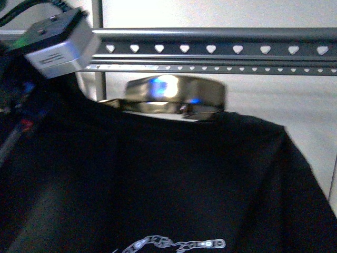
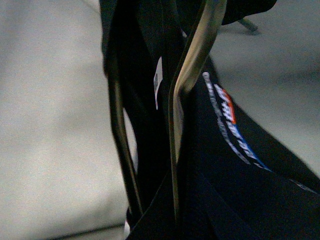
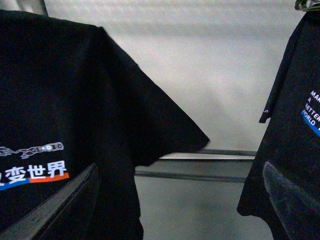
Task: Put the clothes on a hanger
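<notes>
Front view: the black T-shirt fills the lower frame. Its collar sits on a blurred, shiny coat hanger at centre, under the rack rail along the top.

Left wrist view: shirt and coat hanger bars fill the frame; I cannot tell the left hand's grip.

Right wrist view: the right hand is spread wide and holds nothing, with the shirt at the left of the frame.

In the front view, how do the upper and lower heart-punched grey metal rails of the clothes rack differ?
The upper rail has larger, widely spaced heart holes; the lower rail has smaller, closer ones. The upper rail's face is taller, the lower rail's narrower. Both are grey, horizontal and parallel.
</notes>
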Available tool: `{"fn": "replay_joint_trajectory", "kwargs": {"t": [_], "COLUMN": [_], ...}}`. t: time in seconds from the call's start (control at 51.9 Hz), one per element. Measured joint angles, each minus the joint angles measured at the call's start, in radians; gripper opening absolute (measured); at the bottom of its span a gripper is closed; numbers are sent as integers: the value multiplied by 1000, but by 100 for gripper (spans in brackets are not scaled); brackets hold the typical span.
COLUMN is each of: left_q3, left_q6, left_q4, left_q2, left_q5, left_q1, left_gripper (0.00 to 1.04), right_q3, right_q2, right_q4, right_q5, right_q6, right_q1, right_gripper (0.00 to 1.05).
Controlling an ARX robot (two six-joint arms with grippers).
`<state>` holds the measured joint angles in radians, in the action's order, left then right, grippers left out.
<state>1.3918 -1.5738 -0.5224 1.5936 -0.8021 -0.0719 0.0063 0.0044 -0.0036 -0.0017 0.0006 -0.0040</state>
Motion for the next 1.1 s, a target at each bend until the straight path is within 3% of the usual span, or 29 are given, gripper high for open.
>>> {"fn": "replay_joint_trajectory", "kwargs": {"t": [0.154,0.559,0.598,0.636,0.655,0.694,0.713,0.752,0.829,0.945,1.022,1.099], "left_q3": [28,29,29,29,29,29,29,29,29,29,29,29], "left_q6": [21,40,40,40,40,40,40,40,40,41,41,41], "left_q4": [243,262,262,262,262,262,262,262,262,262,262,262], "left_q2": [30,34,34,34,34,34,34,34,34,35,35,37], "left_q5": [61,64,65,66,67,68,68,67,67,71,77,78], "left_q1": [-121,-123,-123,-123,-123,-125,-126,-130,-130,-122,-118,-120], "left_gripper": [4,4,4,4,4,4,4,4,4,4,4,4], "right_q3": [0,0,2,16,23,68,82,147,269,449,631,756], "right_q2": [0,0,20,101,127,257,289,418,598,821,1014,1141], "right_q4": [0,0,16,80,97,187,209,283,315,271,109,52], "right_q5": [0,0,-95,-319,-368,-568,-588,-742,-866,-866,-814,-749], "right_q6": [0,0,-18,-87,-104,-193,-205,-318,-474,-729,-1008,-1195], "right_q1": [0,0,-25,-112,-134,-225,-245,-306,-322,-274,-204,-139], "right_gripper": [97,97,97,97,97,97,97,97,97,97,97,97]}}
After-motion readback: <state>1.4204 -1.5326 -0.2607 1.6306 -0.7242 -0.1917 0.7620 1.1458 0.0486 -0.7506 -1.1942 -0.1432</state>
